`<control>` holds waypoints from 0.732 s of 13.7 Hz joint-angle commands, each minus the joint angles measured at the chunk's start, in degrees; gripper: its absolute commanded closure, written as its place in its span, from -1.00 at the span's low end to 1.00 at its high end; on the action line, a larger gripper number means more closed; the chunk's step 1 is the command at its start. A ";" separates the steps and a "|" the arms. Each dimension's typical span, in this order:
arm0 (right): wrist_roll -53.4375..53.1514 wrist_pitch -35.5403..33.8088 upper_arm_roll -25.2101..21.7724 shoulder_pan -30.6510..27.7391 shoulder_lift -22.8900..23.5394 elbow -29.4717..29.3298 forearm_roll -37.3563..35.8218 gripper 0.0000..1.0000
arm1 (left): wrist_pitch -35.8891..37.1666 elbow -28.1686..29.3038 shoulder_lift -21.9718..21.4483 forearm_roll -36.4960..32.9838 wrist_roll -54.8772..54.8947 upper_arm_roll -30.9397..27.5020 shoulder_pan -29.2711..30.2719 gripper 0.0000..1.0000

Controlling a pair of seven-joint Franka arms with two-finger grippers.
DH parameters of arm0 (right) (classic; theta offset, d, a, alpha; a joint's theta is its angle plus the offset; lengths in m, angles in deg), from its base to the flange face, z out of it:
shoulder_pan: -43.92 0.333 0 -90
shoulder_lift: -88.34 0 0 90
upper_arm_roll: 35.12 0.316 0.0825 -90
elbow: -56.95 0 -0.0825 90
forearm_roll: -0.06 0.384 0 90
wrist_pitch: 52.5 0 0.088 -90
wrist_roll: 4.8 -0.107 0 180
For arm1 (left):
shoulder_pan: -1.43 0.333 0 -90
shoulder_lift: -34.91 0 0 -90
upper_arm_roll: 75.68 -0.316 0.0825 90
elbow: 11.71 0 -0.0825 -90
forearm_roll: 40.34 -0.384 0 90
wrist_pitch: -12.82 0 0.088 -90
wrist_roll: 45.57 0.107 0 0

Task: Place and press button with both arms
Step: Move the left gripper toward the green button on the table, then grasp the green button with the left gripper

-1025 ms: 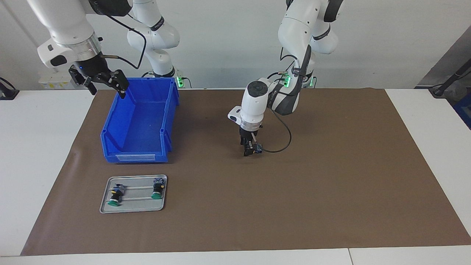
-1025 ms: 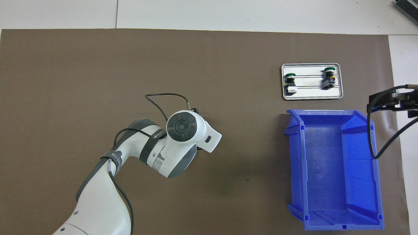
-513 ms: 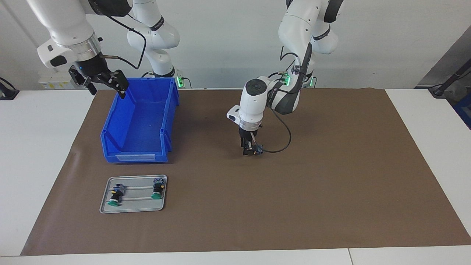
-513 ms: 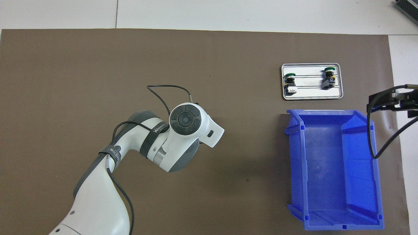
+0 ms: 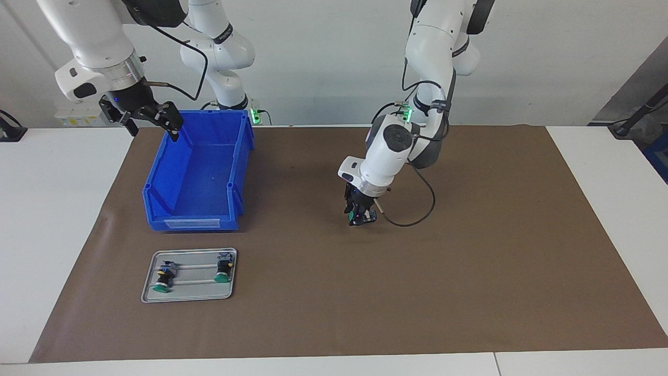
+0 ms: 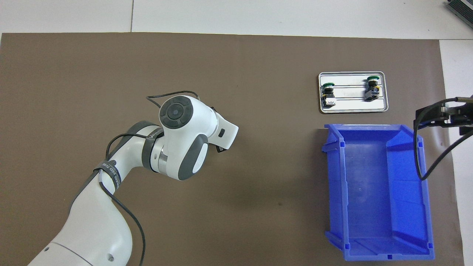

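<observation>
My left gripper (image 5: 361, 216) hangs low over the middle of the brown mat, shut on a button (image 5: 365, 214) whose green and blue-grey parts show between the fingers. From overhead the white wrist hides that gripper and its button. Two more buttons (image 5: 163, 280) (image 5: 223, 271) with green caps lie on a silver tray (image 5: 188, 295); overhead they show as one button (image 6: 328, 94) and another (image 6: 371, 89) on the tray (image 6: 353, 107). My right gripper (image 5: 152, 124) waits open and empty in the air over the blue bin's corner by the right arm's base, seen overhead as the right gripper (image 6: 443, 118).
A blue open bin (image 5: 193, 224) stands empty toward the right arm's end, between the robots and the tray; overhead it is the blue bin (image 6: 334, 192). A black cable (image 5: 417, 219) loops from the left wrist down beside the held button. The brown mat (image 5: 469, 271) covers most of the table.
The left arm has swung and tilted its wrist, carrying the button slightly away from the robots. The right arm has stayed put.
</observation>
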 commanded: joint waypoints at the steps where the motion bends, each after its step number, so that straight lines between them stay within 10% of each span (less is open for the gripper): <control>1: 1.44 1.67 -0.03 -0.27 -2.08 2.58 1.45 -1.00 | 0.85 3.10 -3.18 13.97 11.50 0.49 3.33 1.00; 5: 1.44 1.85 -0.38 -0.53 -2.08 2.58 1.44 -1.00 | 0.76 8.72 -5.81 36.90 29.08 0.49 5.19 1.00; 10: 1.36 1.94 -0.38 -0.45 -2.25 3.10 0.39 -1.00 | 2.69 11.19 -6.79 48.96 38.06 0.66 8.09 1.00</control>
